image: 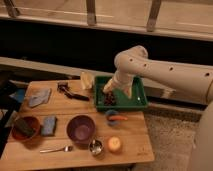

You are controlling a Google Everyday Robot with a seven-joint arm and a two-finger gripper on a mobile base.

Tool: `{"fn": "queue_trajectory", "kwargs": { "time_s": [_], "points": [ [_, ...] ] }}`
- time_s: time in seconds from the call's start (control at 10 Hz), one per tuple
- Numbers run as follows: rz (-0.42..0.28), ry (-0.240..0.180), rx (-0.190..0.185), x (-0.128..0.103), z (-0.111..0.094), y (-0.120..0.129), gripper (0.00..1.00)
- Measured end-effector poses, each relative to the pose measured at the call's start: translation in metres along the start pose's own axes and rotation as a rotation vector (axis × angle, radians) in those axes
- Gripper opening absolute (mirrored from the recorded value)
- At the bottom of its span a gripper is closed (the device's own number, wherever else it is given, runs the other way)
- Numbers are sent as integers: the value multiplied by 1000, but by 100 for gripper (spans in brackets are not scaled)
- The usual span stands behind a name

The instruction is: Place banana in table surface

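Observation:
The banana (86, 80), a stubby pale-yellow piece, lies on the wooden table surface (132, 137) at its back edge, just left of the green tray (141, 104). My gripper (108, 96) hangs low over the left part of that tray, at the end of the white arm reaching in from the right. It is a short way to the right of the banana and apart from it. The gripper is open and I see nothing held in it.
On the table are a purple bowl (81, 128), an orange ball (114, 144), a carrot (119, 118), a metal cup (95, 147), a fork (56, 149), a brown bowl (24, 128), two bluish cloths (39, 97) and a black tool (70, 91).

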Motion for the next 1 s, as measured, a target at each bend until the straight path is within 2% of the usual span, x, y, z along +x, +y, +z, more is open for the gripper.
{"fn": "queue_trajectory", "kwargs": {
  "time_s": [1.0],
  "points": [
    [-9,-1,0,1,-1,-2,80]
  ]
}}
